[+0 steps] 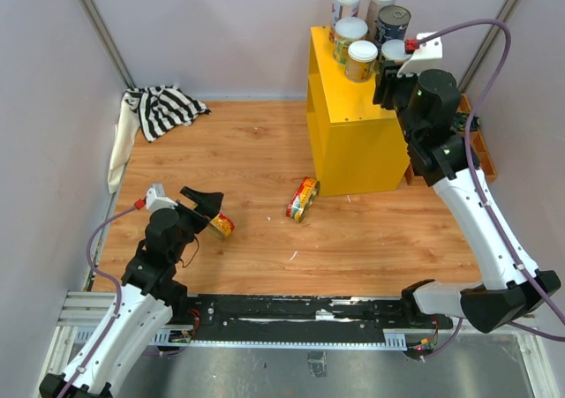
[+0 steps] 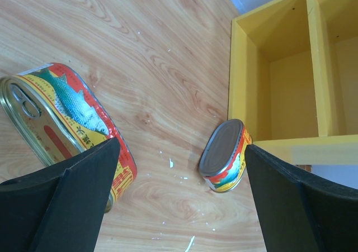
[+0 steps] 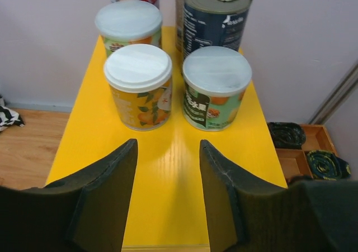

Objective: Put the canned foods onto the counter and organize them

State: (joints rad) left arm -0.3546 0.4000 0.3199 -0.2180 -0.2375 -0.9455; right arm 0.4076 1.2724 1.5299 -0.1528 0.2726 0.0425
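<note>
The left gripper stood spread wide and empty low over the wooden floor, and the risk began there. The flat fish can lay off-centre, up against the left finger rather than between the two. A closing from that stance would likely have pushed it aside or pinched only its rim. Whether the finger already touched the can could not be told from the wrist view. This can was oval, yellow and red, with a fish on its label and a pull-ring lid. It lay tipped on one side.

Further right, a second yellow-and-red can lay on its edge just beside the foot of the counter. It looked apt to roll if nudged.

The counter was a bright yellow box, and six cans stood upright and packed close at the back of its top. The right gripper hung open and empty above the bare front strip. Its fingers pointed at an orange-labelled can and a green can, so a forward slip could have toppled that row.
</note>
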